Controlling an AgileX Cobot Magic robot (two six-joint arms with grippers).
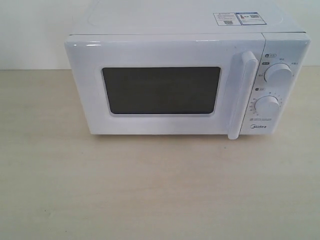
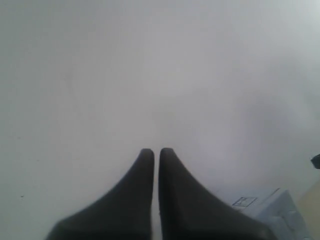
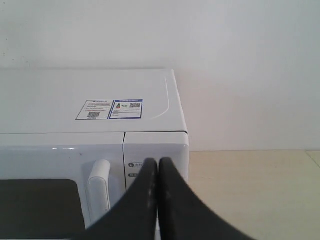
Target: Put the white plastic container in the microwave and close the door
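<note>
The white microwave [image 1: 185, 70] stands on the table with its door [image 1: 161, 91] shut flat against the front; the dark window and the vertical bar handle [image 1: 241, 95] face me. The white plastic container shows in no view. Neither gripper appears in the exterior view. My right gripper [image 3: 158, 162] is shut and empty, held well back from the microwave, pointing towards its control panel side. My left gripper [image 2: 153, 152] is shut with nothing between its fingers and faces a blank white wall; a corner of the microwave [image 2: 270, 205] shows at that view's edge.
Two round dials [image 1: 278, 75] sit on the microwave's right panel and stickers [image 1: 238, 18] on its top. The light wooden table [image 1: 150, 190] stretches in front of and to both sides of it. A white wall stands behind.
</note>
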